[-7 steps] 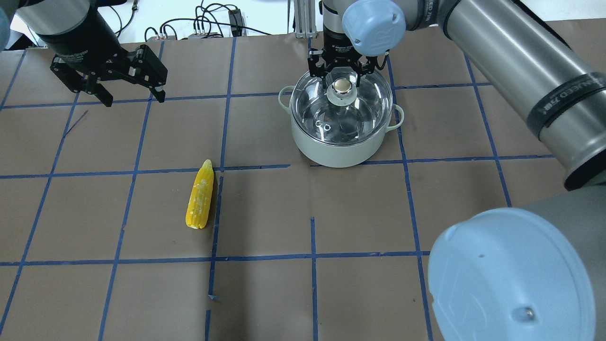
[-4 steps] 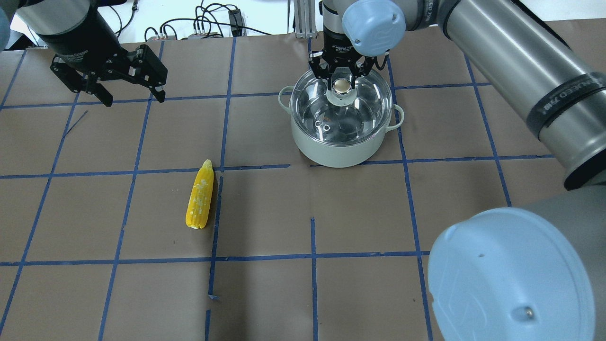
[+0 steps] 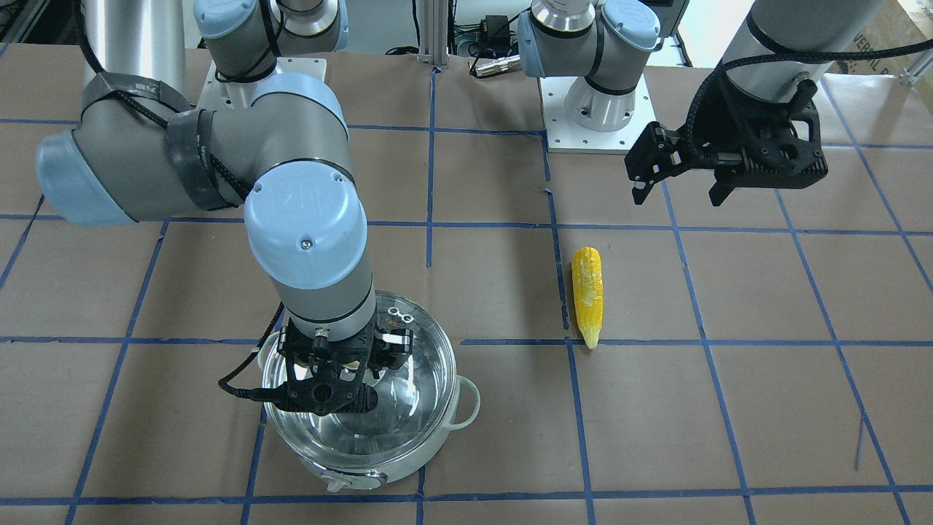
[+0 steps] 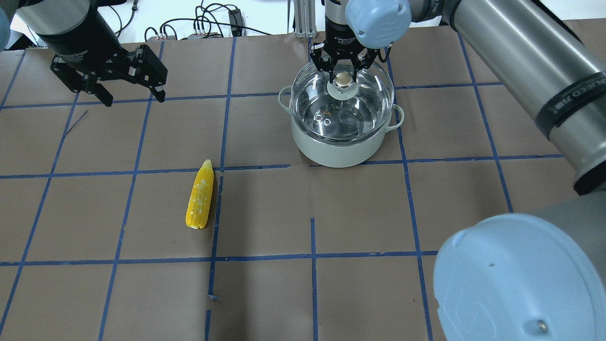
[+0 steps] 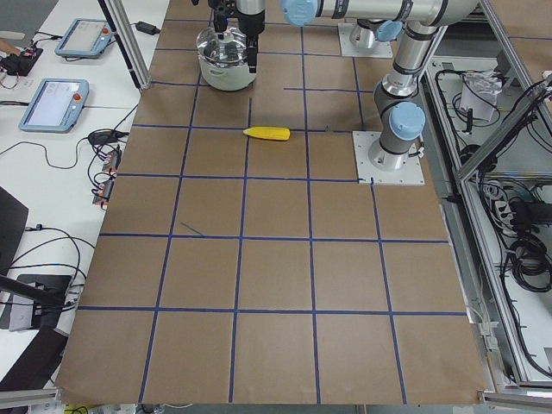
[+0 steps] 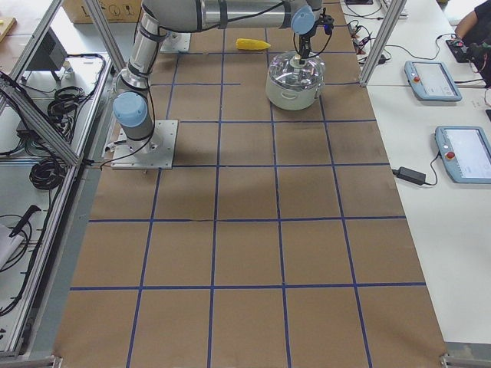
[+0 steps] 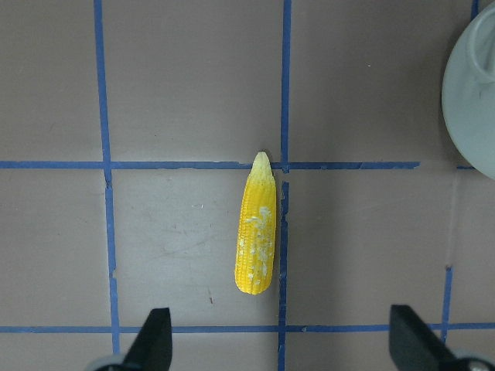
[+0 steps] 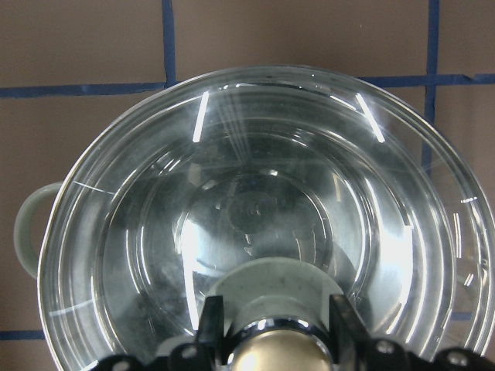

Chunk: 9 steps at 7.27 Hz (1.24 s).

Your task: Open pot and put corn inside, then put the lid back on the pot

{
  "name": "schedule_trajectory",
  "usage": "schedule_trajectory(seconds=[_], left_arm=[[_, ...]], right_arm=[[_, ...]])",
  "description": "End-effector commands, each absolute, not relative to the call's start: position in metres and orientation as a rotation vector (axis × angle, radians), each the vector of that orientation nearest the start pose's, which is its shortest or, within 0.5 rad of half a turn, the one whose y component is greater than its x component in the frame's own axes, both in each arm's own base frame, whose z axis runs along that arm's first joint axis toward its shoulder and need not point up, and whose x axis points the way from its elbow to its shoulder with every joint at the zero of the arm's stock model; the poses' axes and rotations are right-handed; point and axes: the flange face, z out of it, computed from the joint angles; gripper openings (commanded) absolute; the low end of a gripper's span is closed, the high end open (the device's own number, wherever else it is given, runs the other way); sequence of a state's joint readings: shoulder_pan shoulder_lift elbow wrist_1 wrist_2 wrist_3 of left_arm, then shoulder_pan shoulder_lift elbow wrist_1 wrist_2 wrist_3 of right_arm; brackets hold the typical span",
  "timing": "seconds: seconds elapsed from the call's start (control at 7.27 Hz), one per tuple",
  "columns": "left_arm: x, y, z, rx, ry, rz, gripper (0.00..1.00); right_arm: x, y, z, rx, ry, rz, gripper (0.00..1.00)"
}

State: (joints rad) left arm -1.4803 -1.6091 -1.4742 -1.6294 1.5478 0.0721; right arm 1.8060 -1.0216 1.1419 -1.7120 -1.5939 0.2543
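Note:
The pale pot stands at the far middle of the table. My right gripper is shut on the cream knob of the glass lid and holds the lid a little above the pot's rim. In the right wrist view the fingers clamp the knob over the lid. The yellow corn lies on the table to the left, tip pointing away from the robot. My left gripper is open and empty, high above the table; its view shows the corn between the fingers.
The table is brown paper with a blue tape grid. Cables lie beyond the far edge. The robot bases sit at the table's robot side. The pot's edge shows at the right of the left wrist view.
My right gripper has closed its fingers on the lid's knob and risen, lifting the lid slightly off the pot. The left arm and the corn have not moved.

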Motion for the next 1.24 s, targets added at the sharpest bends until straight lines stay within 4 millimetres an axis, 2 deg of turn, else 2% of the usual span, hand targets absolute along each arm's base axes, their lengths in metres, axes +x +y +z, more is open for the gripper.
schedule_trajectory(seconds=[0.0,0.14,0.28,0.41,0.55,0.69,0.83,0.96,1.1], left_arm=[[-0.089,-0.518,0.510,-0.029,3.165,-0.001,1.00],[-0.089,-0.514,0.510,-0.024,3.164,0.012,1.00],[-0.085,-0.504,0.493,0.018,3.168,0.061,1.00],[-0.088,-0.502,0.461,0.068,3.171,0.140,1.00],[-0.089,-0.506,0.429,0.051,3.181,0.188,1.00],[-0.089,-0.503,0.389,0.067,3.180,0.225,1.00],[-0.090,-0.493,0.351,0.067,3.176,0.235,1.00],[-0.090,-0.481,0.310,0.068,3.177,0.216,1.00],[-0.090,-0.475,0.270,0.076,3.174,0.153,1.00]], right_arm=[[0.284,-0.657,0.402,0.044,3.156,-0.046,0.40],[0.272,-0.654,0.417,0.063,3.160,-0.027,0.40],[0.263,-0.645,0.436,0.077,3.162,-0.003,0.39],[0.242,-0.636,0.462,0.097,3.164,0.017,0.39],[0.207,-0.627,0.488,0.135,3.161,0.038,0.39],[0.176,-0.614,0.511,0.150,3.161,0.064,0.38],[0.153,-0.605,0.526,0.195,3.153,0.063,0.38],[0.141,-0.600,0.532,0.222,3.151,0.066,0.38],[0.140,-0.600,0.529,0.222,3.156,0.082,0.37]])
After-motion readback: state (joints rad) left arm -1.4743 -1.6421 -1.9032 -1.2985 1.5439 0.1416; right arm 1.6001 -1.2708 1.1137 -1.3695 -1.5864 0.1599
